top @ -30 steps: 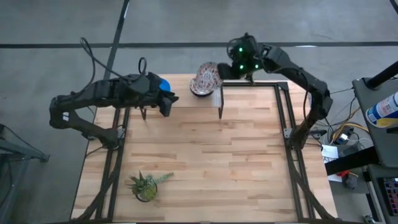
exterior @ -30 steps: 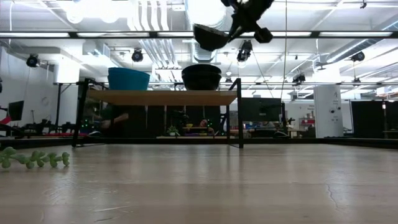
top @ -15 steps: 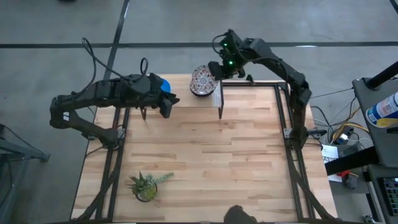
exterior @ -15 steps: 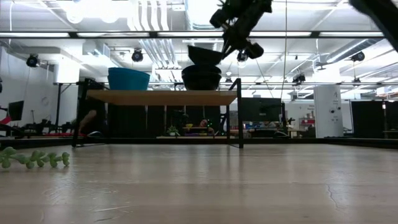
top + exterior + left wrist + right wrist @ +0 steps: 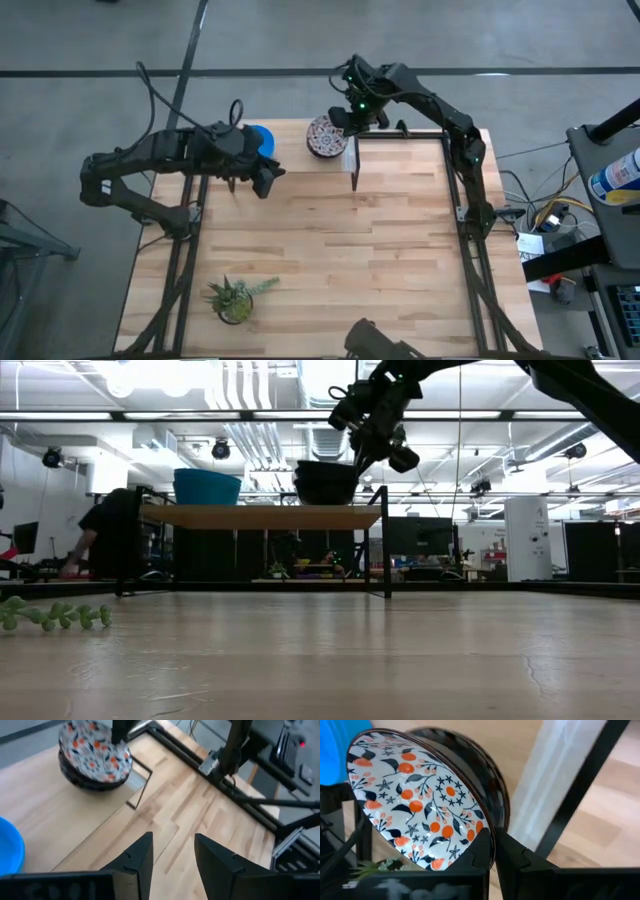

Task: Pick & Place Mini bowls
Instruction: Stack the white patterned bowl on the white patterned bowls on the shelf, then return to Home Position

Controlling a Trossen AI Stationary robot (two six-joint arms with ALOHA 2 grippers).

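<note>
A raised wooden shelf (image 5: 260, 516) stands at the table's far side. On it a plain blue mini bowl (image 5: 258, 138) (image 5: 207, 487) rests on its base. To its right is a stack of patterned mini bowls (image 5: 325, 135) (image 5: 95, 757), white inside with red-and-dark flowers and dark outside (image 5: 325, 484). My right gripper (image 5: 348, 119) (image 5: 372, 442) is at the stack's right side, shut on the top bowl (image 5: 420, 795). My left gripper (image 5: 265, 180) (image 5: 172, 855) hangs open over the table, just near of the blue bowl, touching nothing. My right gripper holds the top patterned bowl by its rim (image 5: 487, 836), on the side toward the table's right. One finger is inside the bowl and one outside, slanting down from above and the right. The bowl lies nested on the dark bowl below it (image 5: 490, 775), nearly level.
A small green potted plant (image 5: 235, 298) (image 5: 50, 615) stands near the table's near-left corner. The shelf's black legs (image 5: 354, 170) reach down to the table. Bare wood stretches across the middle and right (image 5: 400, 250). A person (image 5: 110, 540) bends down in the room beyond.
My right gripper has moved down and toward the table's left, carrying the patterned bowl from high above the shelf onto the stack. The bowl has gone from tilted to nearly level. My left gripper has drawn slightly toward the near edge, uncovering more of the blue bowl.
</note>
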